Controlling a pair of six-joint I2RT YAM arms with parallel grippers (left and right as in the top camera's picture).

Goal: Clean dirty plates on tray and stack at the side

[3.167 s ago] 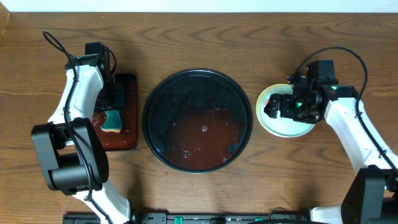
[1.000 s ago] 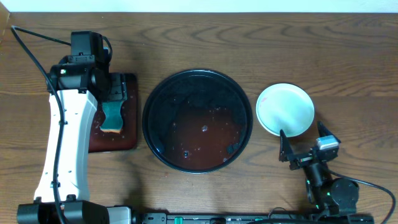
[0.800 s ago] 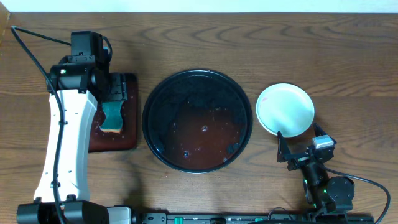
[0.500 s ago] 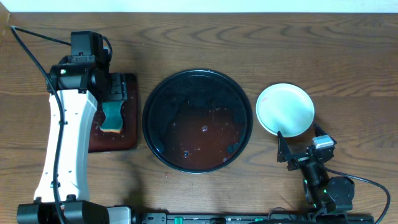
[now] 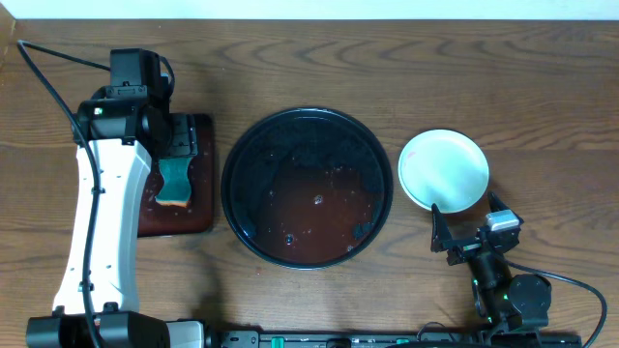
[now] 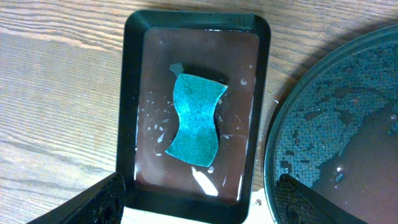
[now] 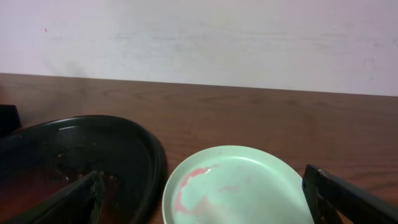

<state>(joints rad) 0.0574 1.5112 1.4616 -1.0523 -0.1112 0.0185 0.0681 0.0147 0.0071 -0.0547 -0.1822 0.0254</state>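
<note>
The right gripper [image 5: 466, 207] has withdrawn from over the pale mint-green round plate [image 5: 444, 169] at 3 o'clock to 5 o'clock, uncovering it. The white left arm [image 5: 97, 213] has straightened, shifting the left gripper [image 5: 180, 145] slightly toward 10 o'clock.

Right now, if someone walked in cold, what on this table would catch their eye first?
The big round black tray mid-table grabs attention first: reddish-brown liquid pools in it and no plate sits on it. To its right on the bare wood lies a mint-green plate with a faint pink smear, and to its left a teal sponge lies in a small rectangular tray.
</note>
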